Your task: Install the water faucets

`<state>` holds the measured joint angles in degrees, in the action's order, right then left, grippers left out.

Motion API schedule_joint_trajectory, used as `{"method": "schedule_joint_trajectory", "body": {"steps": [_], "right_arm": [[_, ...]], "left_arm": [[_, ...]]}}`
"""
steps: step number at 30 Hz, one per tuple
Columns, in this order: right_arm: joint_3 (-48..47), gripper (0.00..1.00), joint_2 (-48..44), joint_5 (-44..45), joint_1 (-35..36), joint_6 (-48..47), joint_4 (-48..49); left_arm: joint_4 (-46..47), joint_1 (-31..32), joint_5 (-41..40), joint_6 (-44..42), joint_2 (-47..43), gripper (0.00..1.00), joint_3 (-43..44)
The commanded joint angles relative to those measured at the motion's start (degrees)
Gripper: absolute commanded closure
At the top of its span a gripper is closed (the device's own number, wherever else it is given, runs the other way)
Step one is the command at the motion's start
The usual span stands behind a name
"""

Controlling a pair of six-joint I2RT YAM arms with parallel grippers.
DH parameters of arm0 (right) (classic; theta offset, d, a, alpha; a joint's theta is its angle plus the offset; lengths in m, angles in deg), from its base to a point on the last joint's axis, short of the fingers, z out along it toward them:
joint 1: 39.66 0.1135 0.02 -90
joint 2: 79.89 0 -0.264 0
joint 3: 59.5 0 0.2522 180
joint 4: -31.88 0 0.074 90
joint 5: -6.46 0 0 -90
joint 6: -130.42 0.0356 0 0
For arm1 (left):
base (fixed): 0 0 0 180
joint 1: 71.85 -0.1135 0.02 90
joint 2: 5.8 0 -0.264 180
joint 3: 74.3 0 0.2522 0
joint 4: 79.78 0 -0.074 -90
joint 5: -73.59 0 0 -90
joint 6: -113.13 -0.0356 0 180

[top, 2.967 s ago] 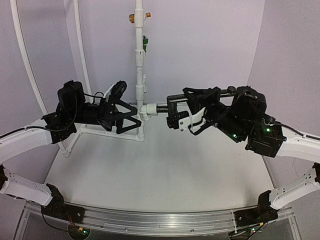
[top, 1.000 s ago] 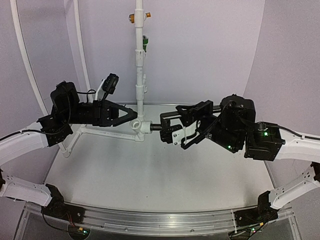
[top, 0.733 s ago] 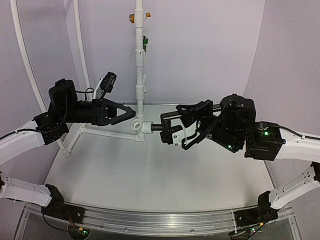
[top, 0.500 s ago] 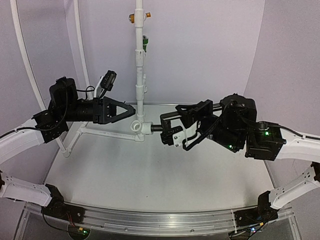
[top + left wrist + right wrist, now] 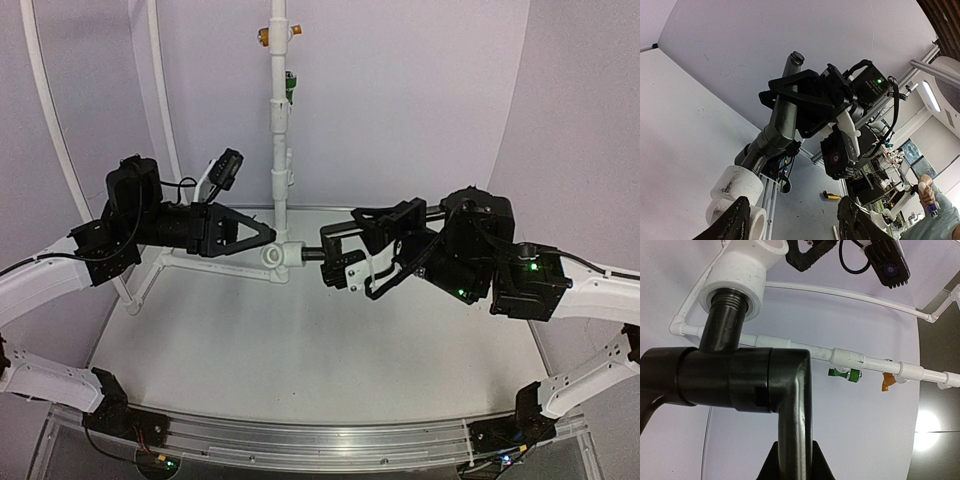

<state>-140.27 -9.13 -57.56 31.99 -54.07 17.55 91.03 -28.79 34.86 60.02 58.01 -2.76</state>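
The black water faucet (image 5: 745,377) has its threaded end seated in a loose white elbow fitting (image 5: 735,282) held up in front of the tall white pipe (image 5: 279,130). My right gripper (image 5: 792,460) is shut on the faucet's long stem. In the top view it (image 5: 335,256) holds the faucet (image 5: 312,256) level against the fitting (image 5: 275,255). My left gripper (image 5: 265,238) is open just left of and above the fitting. In the left wrist view the fitting (image 5: 735,187) sits by the left finger (image 5: 737,220), and the gripper (image 5: 795,205) holds nothing.
An orange valve (image 5: 264,36) and a green valve (image 5: 290,88) sit high on the tall pipe; they also show in the right wrist view (image 5: 887,381) (image 5: 845,374). A white pipe base (image 5: 200,262) lies on the table at back left. Curved white tubes (image 5: 50,130) stand at far left.
The left gripper drew back and up from the fitting, then came down close to it again, open. The right gripper and faucet barely moved in the last second.
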Motion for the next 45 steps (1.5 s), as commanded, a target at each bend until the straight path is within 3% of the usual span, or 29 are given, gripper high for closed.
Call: {"method": "schedule_joint_trajectory", "body": {"steps": [1, 11, 15, 29, 45], "right_arm": [[-5.2, 1.0, -0.5, 1.4, -0.2, 1.0, 7.3], [-8.9, 1.0, 0.8, 2.0, -0.2, 2.8, 7.5], [-8.8, 1.0, 0.5, 1.3, -0.2, 3.4, 7.5], [-5.4, 1.0, -1.3, -2.1, -0.1, 4.4, 6.1], [-4.1, 1.0, -1.7, -2.9, 0.1, 3.8, 4.4]], "left_arm": [[-3.2, 1.0, 1.6, -3.0, -0.3, 0.42, 2.8], [-7.5, 2.0, -0.3, -6.2, 0.1, 0.44, 2.1], [-8.3, 2.0, -3.2, -6.9, 0.4, 0.4, 2.0], [-0.7, 1.9, -9.2, -3.5, 0.3, 0.25, 2.0], [2.9, 1.9, -6.1, -1.7, -2.9, 0.24, 2.3]]}}
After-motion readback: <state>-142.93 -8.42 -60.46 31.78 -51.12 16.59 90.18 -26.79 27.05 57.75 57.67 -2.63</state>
